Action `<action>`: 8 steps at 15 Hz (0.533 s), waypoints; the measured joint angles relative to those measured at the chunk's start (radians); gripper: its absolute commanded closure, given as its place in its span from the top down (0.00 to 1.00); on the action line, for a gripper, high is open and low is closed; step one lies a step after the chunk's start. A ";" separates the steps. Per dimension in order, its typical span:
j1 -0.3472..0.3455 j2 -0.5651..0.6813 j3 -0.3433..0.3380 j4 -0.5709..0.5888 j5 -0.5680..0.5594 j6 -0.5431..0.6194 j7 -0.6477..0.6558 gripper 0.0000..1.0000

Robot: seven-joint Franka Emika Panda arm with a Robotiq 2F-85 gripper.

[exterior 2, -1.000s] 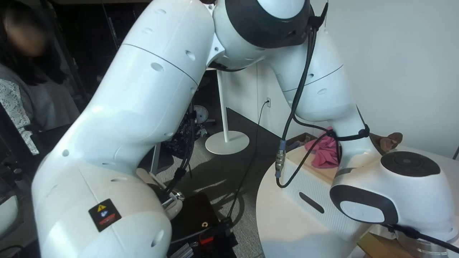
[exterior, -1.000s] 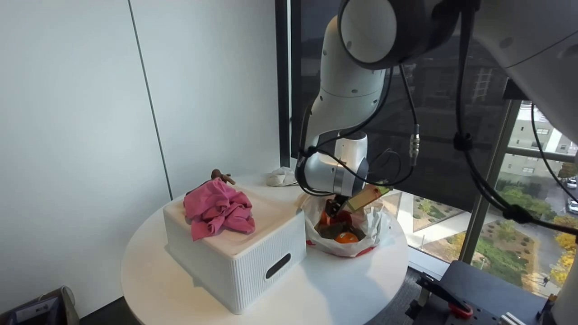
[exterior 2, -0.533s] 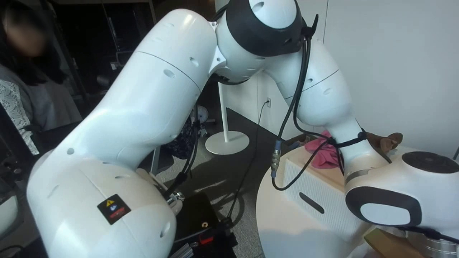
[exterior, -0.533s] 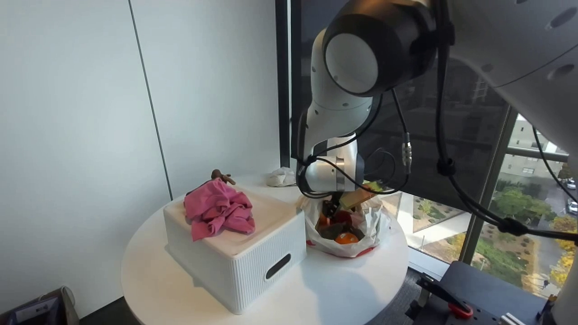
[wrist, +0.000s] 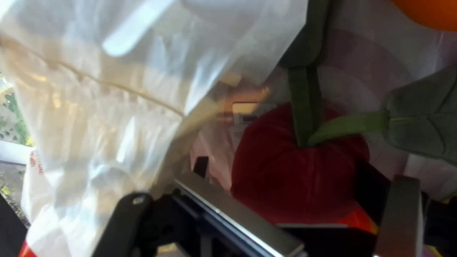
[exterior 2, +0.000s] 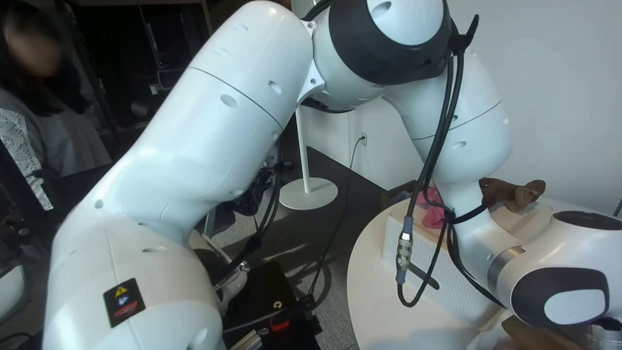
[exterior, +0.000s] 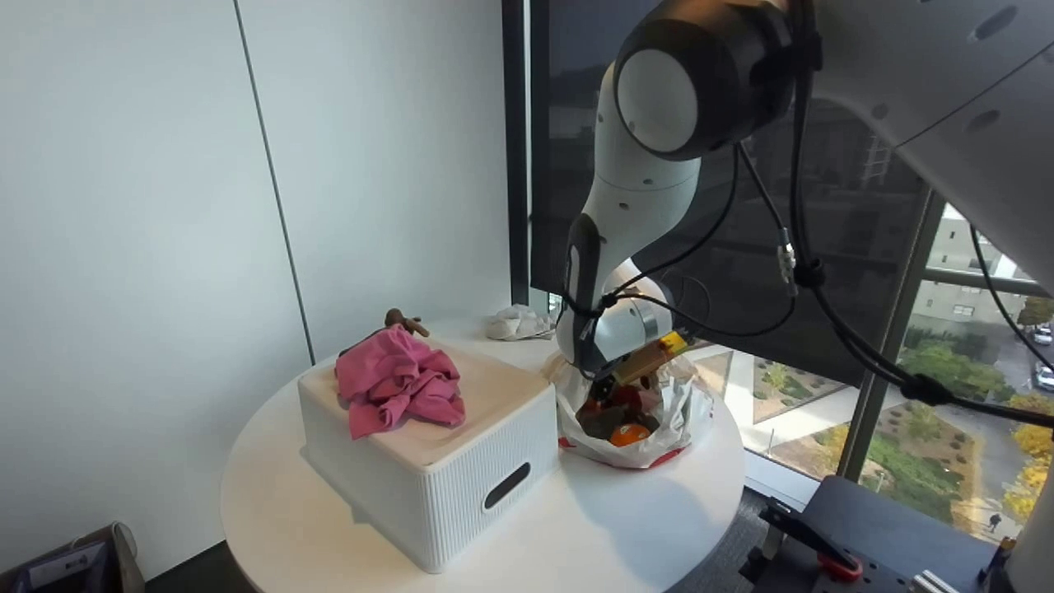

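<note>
Pale walls and a tall window (exterior: 963, 329) are surrounding a round white table (exterior: 280, 469). Near its rim on the window side, a white plastic bag (exterior: 613, 455) is sitting with its mouth upward, and tabletop is showing between the bag and the near rim. The bag's sides are hemming in the gripper (wrist: 285, 175); its fingers are standing apart, with a red plush fruit (wrist: 300, 167) between and beyond them. Whether they are touching it cannot be told.

The wrist view is showing the fruit lying inside the bag, two green stems leading to grey-green leaves (wrist: 425, 117). In an exterior view, only a dark bit of gripper is showing, near a round orange item (exterior: 629, 434). In an exterior view, the arm (exterior 2: 184, 136) is hiding most of the bag, while a person (exterior 2: 58, 131) with a blurred face is appearing at far left.

A ribbed white bin (exterior: 457, 494) is standing just beside the bag, blocking that side, and a crumpled pink cloth (exterior: 403, 383) is lying on top. A white bundle (exterior: 516, 323) is resting near the far rim. Black cables (exterior 2: 442, 129) are hanging from the arm, their connector (exterior 2: 404, 253) dangling before the bin.
</note>
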 measured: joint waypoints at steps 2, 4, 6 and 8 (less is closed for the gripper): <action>-0.048 -0.012 0.034 0.011 -0.092 -0.002 0.067 0.53; -0.088 -0.023 0.065 0.018 -0.154 -0.005 0.112 0.38; -0.121 -0.033 0.090 0.025 -0.193 -0.013 0.140 0.23; -0.150 -0.045 0.110 0.031 -0.218 -0.027 0.158 0.08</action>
